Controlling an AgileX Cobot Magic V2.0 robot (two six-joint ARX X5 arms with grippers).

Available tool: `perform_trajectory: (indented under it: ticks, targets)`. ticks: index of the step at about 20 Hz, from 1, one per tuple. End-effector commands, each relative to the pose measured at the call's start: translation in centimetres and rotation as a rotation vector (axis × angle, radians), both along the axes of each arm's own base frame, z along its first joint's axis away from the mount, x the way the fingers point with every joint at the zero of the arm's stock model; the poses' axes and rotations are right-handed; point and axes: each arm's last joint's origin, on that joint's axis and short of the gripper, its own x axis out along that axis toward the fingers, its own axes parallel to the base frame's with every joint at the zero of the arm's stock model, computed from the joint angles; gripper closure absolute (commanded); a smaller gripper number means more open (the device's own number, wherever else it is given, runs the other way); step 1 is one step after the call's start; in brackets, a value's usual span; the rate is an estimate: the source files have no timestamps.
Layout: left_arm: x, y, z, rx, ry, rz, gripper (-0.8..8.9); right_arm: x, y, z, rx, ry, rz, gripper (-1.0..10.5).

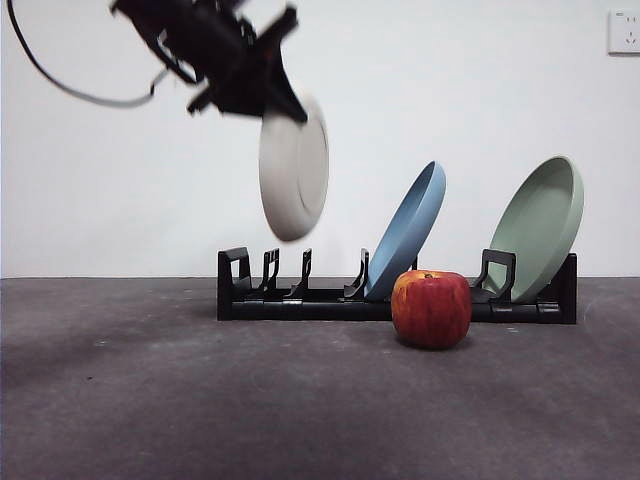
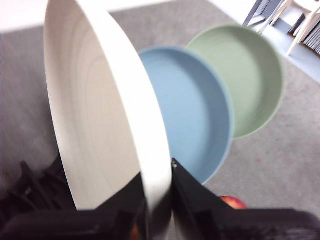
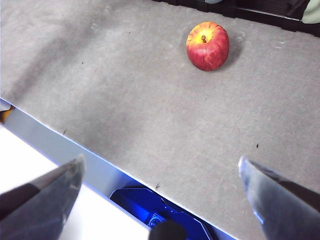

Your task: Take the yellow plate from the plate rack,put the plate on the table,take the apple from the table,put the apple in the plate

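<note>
My left gripper [image 1: 285, 105] is shut on the rim of the yellow plate [image 1: 294, 168], holding it on edge in the air above the left part of the plate rack [image 1: 300, 298]. In the left wrist view the black jaws pinch the yellow plate [image 2: 100, 120] at its rim. The apple [image 1: 431, 308] stands on the table [image 1: 200, 390] just in front of the rack. My right gripper [image 3: 160, 172] hangs open over the table's near edge, well short of the apple [image 3: 207, 46].
A blue plate [image 1: 410, 228] and a sage-green plate [image 1: 540, 225] lean in the rack's middle and right slots. A white wall stands behind the rack. The blue plate [image 2: 195, 115] and green plate [image 2: 240, 75] lie beyond the held plate.
</note>
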Motion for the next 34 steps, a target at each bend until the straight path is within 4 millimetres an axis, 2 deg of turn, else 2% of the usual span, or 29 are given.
perform_trajectory:
  ticks: [1, 5, 8, 11, 14, 17, 21, 24, 27, 31, 34]
  targets:
    - [-1.2, 0.3, 1.2, 0.040, -0.029, 0.006, 8.22, 0.0, 0.0, 0.1, 0.005, -0.001, 0.000, 2.9]
    - [-4.7, 1.9, 3.7, 0.161, -0.021, 0.017, 8.22, 0.0, 0.0, 0.1, 0.008, 0.001, -0.004, 2.9]
    - [-8.5, 2.6, 5.2, 0.335, 0.008, 0.033, 8.21, 0.0, 0.0, 0.1, 0.010, 0.003, -0.006, 2.9]
    - [-11.9, 2.0, 4.9, 0.615, 0.050, 0.038, 8.20, 0.0, 0.0, 0.1, 0.014, 0.007, -0.011, 2.9]
    - [-14.0, 0.5, 3.7, 0.811, 0.092, 0.044, 8.19, 0.0, 0.0, 0.1, 0.018, 0.011, -0.016, 2.9]
    - [-16.6, -2.4, 0.8, 0.953, 0.062, 0.018, 8.19, 0.0, 0.0, 0.1, 0.017, 0.011, -0.016, 2.9]
    - [-20.0, -6.1, -5.5, 1.085, -0.039, -0.092, 8.19, 0.0, 0.0, 0.1, 0.018, 0.011, -0.016, 2.9]
    - [-22.1, -8.5, -9.4, 1.166, -0.099, -0.171, 8.19, 0.0, 0.0, 0.1, 0.019, 0.013, -0.018, 2.9]
    - [-23.3, -11.0, -12.7, 1.213, -0.141, -0.229, 8.19, 0.0, 0.0, 0.1, 0.020, 0.013, -0.017, 2.9]
    - [-24.1, -13.1, -16.1, 1.253, -0.152, -0.262, 8.20, 0.0, 0.0, 0.1, 0.020, 0.013, -0.017, 2.9]
    - [-24.5, -13.5, -18.0, 1.201, -0.015, -0.327, 8.17, 0.0, 0.0, 0.1, 0.020, 0.013, -0.017, 2.9]
